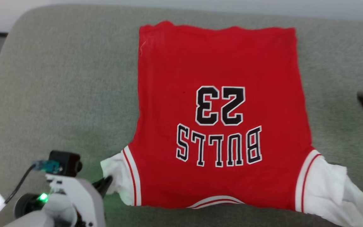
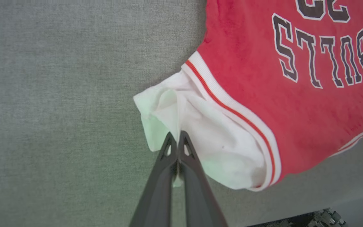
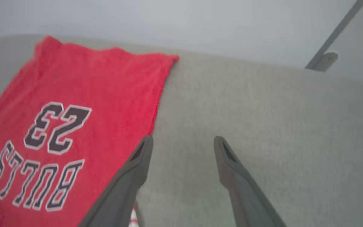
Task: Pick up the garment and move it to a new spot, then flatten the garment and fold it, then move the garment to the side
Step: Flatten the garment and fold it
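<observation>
**Item 1, shirt** (image 1: 219,63). It lies chest-up on the grey cushion (image 1: 58,78), hem far from me and collar at the near edge. The body is nearly flat. Both white sleeves are bunched.

**Item 2, left gripper** (image 2: 177,138). It is at the shirt's near-left corner. My fingers are pressed together on a fold of the left sleeve (image 2: 200,126), and a sliver of white cloth shows between them lower down. I judge that I hold the sleeve edge by a thin pinch.

**Item 3, right gripper** (image 3: 184,142). It is off the shirt's right side, over bare cushion. My fingers are spread wide and hold nothing. In the head view it is blurred, so I cannot tell its height above the cloth.

**Item 4, right sleeve** (image 1: 329,189). It is at the shirt's near-right corner, crumpled and splayed outward, with nothing holding it.

**Step in hand, as I judge it:** flattening, starting with the left sleeve.

**Handling notes:**
- Draw the left sleeve straight out from the shirt's body, low over the cushion, so the folds open instead of rolling under.
- Pull gently. The cloth is light and the pinch is thin, so a sharp tug may slip it free or drag the whole shirt sideways.
- Stop once the striped trim lies straight.
- Bring the right gripper to the right sleeve to anchor that side or spread it to match.
- Let go only once the sleeve lies flat.
</observation>
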`<state>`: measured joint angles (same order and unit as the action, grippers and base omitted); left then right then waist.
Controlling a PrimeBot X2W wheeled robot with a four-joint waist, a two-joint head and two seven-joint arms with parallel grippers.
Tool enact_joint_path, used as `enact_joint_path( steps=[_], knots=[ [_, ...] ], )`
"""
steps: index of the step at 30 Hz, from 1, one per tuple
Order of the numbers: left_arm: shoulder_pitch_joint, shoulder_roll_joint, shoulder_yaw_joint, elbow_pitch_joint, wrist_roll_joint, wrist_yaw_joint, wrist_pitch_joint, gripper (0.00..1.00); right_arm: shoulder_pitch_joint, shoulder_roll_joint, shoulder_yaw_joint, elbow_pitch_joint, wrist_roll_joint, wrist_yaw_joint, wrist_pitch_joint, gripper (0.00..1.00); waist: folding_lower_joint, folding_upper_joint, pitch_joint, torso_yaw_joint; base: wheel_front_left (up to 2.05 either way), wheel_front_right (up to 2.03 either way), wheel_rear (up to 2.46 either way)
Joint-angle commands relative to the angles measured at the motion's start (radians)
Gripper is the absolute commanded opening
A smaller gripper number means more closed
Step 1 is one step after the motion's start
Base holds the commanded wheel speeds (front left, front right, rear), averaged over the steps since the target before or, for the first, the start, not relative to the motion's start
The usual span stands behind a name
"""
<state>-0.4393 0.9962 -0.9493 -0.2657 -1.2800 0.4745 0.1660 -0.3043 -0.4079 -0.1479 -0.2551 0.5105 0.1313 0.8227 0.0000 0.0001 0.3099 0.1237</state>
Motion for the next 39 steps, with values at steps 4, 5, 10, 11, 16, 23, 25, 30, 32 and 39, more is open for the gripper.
enact_joint_path(
  steps=[4, 5, 10, 11, 16, 23, 25, 30, 32, 39],
  knots=[
    [-0.054, -0.042, -0.008, 0.012, 0.034, -0.021, 0.011, 0.0, -0.211, 0.039, 0.036, 0.161, -0.077, -0.001, -0.104, 1.0, 0.0, -0.0001, 0.095, 0.063, 0.0, 0.0, 0.0],
    [-0.067, -0.052, -0.01, 0.015, 0.04, -0.027, 0.014, 0.0, -0.26, 0.042, 0.045, 0.21, -0.097, -0.001, -0.129, 1.0, 0.0, -0.0001, 0.107, 0.073, 0.0, 0.0, 0.0],
    [-0.125, -0.098, -0.023, 0.04, 0.072, -0.056, 0.031, 0.0, -0.48, 0.036, 0.113, 0.471, -0.177, -0.001, -0.206, 1.0, 0.0, -0.0001, 0.16, 0.123, 0.0, 0.0, 0.0],
    [-0.136, -0.107, -0.025, 0.045, 0.077, -0.061, 0.032, 0.0, -0.52, 0.035, 0.119, 0.524, -0.188, -0.001, -0.21, 1.0, 0.0, -0.0001, 0.169, 0.133, 0.0, 0.0, 0.0],
    [-0.179, -0.155, -0.043, 0.075, 0.099, -0.09, 0.046, 0.0, -0.68, 0.031, 0.142, 0.774, -0.23, -0.001, -0.161, 1.0, 0.0, -0.0001, 0.202, 0.183, 0.0, 0.0, 0.0],
    [-0.22, -0.206, -0.06, 0.119, 0.115, -0.123, 0.058, 0.0, -0.826, 0.025, 0.161, 1.017, -0.28, -0.001, -0.089, 1.0, 0.0, -0.0001, 0.235, 0.234, 0.0, 0.0, 0.0],
    [-0.225, -0.215, -0.063, 0.131, 0.117, -0.128, 0.059, 0.0, -0.832, 0.027, 0.173, 1.086, -0.294, -0.001, -0.048, 1.0, 0.0, -0.0001, 0.238, 0.241, 0.0, 0.0, 0.0],
    [-0.228, -0.228, -0.065, 0.159, 0.11, -0.146, 0.057, 0.0, -0.839, 0.023, 0.227, 1.165, -0.297, -0.001, 0.019, 0.0, 0.0, -0.0001, 0.24, 0.245, 0.0, 0.0, 0.0],
    [-0.227, -0.23, -0.064, 0.17, 0.106, -0.151, 0.054, 0.0, -0.842, 0.009, 0.238, 1.174, -0.293, -0.001, 0.016, 0.0, 0.0, -0.0001, 0.237, 0.242, 0.0, 0.0, 0.0],
    [-0.211, -0.203, -0.052, 0.189, 0.098, -0.153, 0.048, 0.0, -0.844, -0.024, 0.326, 1.125, -0.236, -0.001, 0.033, 0.0, 0.0, -0.0001, 0.202, 0.198, 0.0, 0.0, 0.0]
  ],
)
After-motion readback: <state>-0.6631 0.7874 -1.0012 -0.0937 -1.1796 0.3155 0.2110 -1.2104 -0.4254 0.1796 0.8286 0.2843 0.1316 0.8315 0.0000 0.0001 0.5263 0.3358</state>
